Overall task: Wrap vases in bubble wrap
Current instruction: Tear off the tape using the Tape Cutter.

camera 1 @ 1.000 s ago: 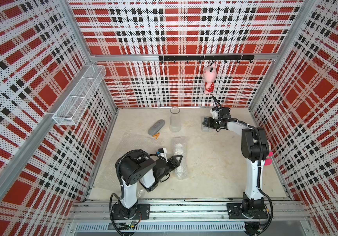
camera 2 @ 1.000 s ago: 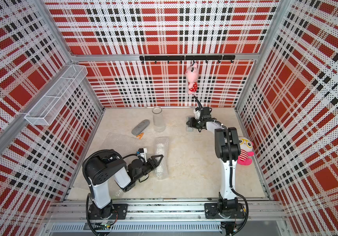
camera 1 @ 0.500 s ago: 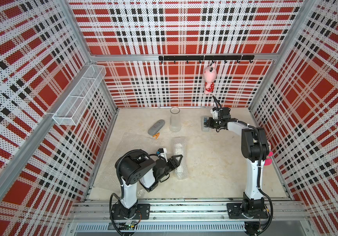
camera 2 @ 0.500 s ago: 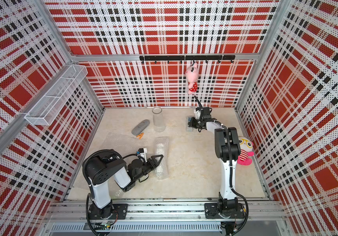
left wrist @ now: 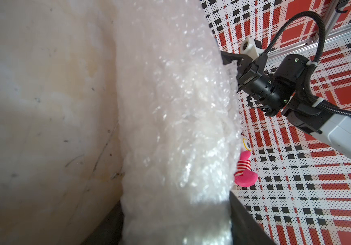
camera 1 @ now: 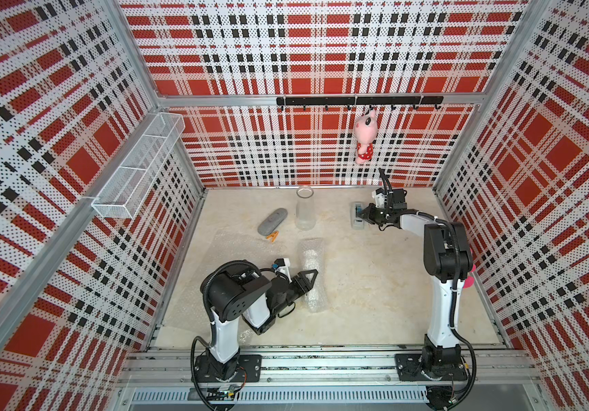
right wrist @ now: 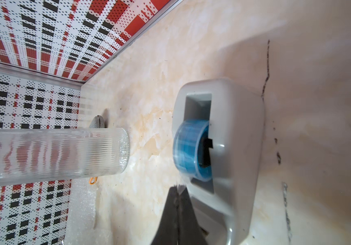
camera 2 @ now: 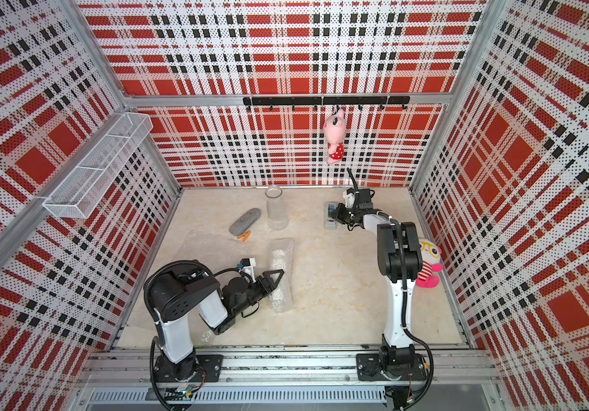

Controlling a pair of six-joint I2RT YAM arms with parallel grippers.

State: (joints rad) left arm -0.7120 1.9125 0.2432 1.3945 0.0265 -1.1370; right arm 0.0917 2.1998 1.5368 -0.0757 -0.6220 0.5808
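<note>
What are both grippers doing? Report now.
Left gripper: closed on the bubble wrap.
Right gripper: closed at the tape dispenser; tape grip cannot be told.

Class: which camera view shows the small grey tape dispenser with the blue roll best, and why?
The right wrist view: the grey plastic tape dispenser with its blue roll looms large, close and sharp. Both top views show the dispenser small and far. The left wrist view misses it; clear bubble wrap stands in the way.

Left arm [camera 1: 239,295], right arm [camera 1: 444,249]: jaws closed
</note>
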